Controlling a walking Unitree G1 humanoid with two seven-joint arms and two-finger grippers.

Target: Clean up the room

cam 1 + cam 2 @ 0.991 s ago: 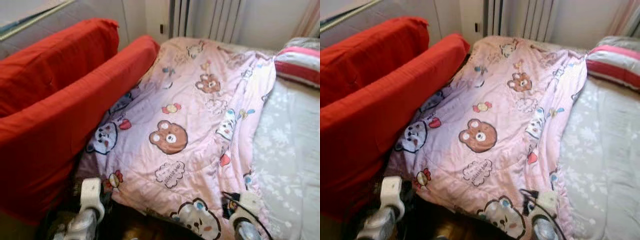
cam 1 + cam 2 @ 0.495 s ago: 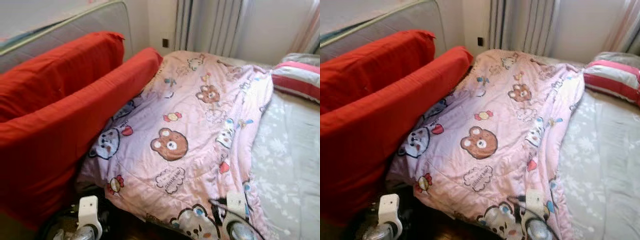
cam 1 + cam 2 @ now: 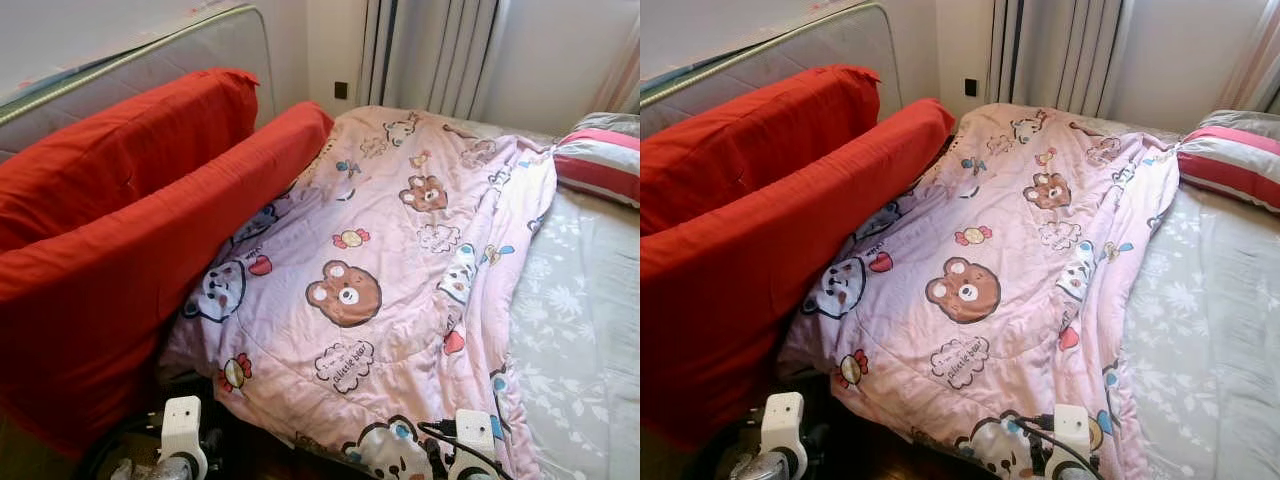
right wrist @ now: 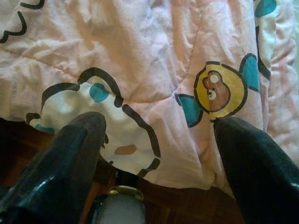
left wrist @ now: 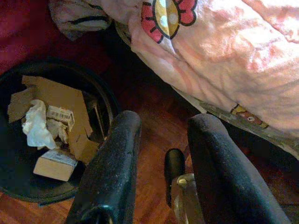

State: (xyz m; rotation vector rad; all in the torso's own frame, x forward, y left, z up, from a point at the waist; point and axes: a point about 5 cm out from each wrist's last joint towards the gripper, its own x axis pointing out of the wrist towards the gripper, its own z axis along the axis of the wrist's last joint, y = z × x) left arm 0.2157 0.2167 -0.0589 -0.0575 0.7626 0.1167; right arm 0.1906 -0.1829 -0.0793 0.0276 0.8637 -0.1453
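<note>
My right end effector [image 4: 154, 163] is spread wide at the pink quilt's [image 3: 390, 290] edge; my left end effector [image 5: 161, 163] hangs parted above the waste bin [image 5: 28, 186]. The quilt lies rumpled over half the bed [image 3: 580, 330], so tidying remains.

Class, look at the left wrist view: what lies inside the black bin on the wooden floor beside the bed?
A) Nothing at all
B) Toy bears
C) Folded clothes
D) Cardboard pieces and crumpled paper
D: the black bin holds torn cardboard pieces and crumpled paper.
</note>
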